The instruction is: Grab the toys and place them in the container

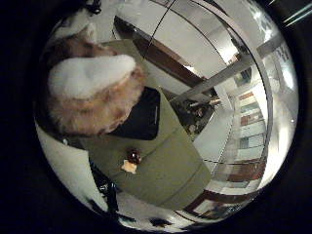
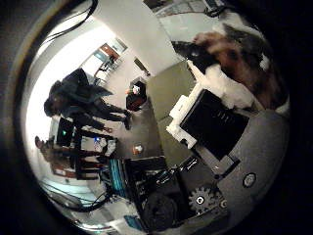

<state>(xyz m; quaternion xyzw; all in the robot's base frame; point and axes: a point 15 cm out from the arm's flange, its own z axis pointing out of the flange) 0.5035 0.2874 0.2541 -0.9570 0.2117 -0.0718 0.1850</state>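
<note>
Above the green table, fingers (curled) clutch plush toy.

A furry plush toy fills the space right against the palm. Beyond it the olive table lies mostly bare, with a black container and two small toys, apparently well clear.

Nothing legible here: no words, numbers, labels or signs come through on anything in either view.

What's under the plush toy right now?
Below the brown-and-white plush toy, close to the palm, lie an olive table and a black container. The toy covers part of the container, so its contents stay hidden.
</note>
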